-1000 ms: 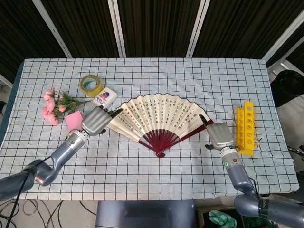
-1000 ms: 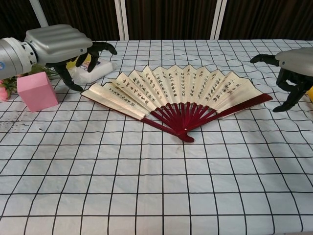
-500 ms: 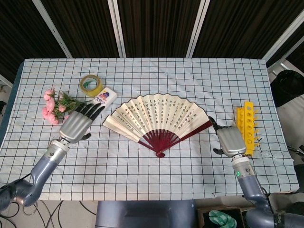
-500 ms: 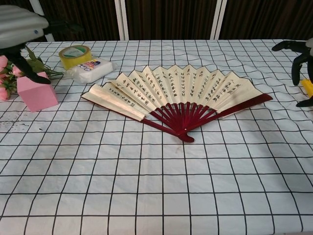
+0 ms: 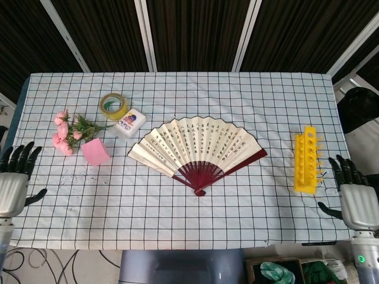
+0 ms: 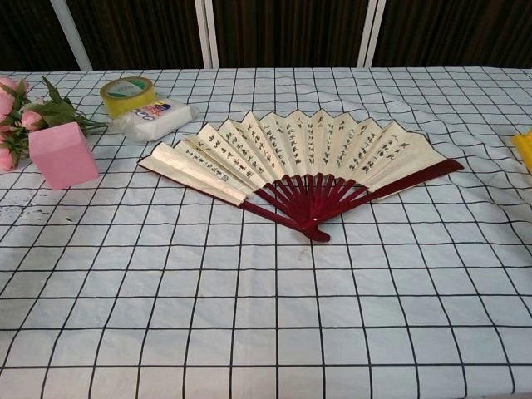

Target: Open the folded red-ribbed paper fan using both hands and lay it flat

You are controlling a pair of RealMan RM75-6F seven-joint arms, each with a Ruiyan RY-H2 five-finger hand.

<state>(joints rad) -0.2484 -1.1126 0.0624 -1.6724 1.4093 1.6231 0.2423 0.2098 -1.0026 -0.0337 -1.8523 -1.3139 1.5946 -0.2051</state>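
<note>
Hands first, since they are what has changed. My left hand (image 5: 13, 188) now sits at the far nine o'clock edge of the head view, off the side of the table (image 5: 177, 219), fingers spread and holding nothing; a second ago it was curled right at the fan's left guard, and half a second ago it was already backing off past the pink block (image 5: 95, 152). The chest view no longer shows it at all.

Moving across from the left, the pink flowers (image 5: 66, 131), the pink block, the yellow tape roll (image 5: 113, 105) and the small white packet (image 5: 131, 121) lie where they were, at about ten o'clock from the fan.

Fan next: the red-ribbed paper fan (image 5: 195, 148) lies at the middle of the checked cloth, spread into a wide arc with its red pivot toward six o'clock and both guards flat on the cloth. It has not shifted across the three moments, so letting go did not disturb it.

At three o'clock from the fan stands the yellow rack (image 5: 307, 160), untouched. My right hand (image 5: 357, 198) has pulled back past it to the far four o'clock edge, fingers apart and empty, also gone from the chest view.

I judge the task finished: fan open, flat, and both hands clear.
</note>
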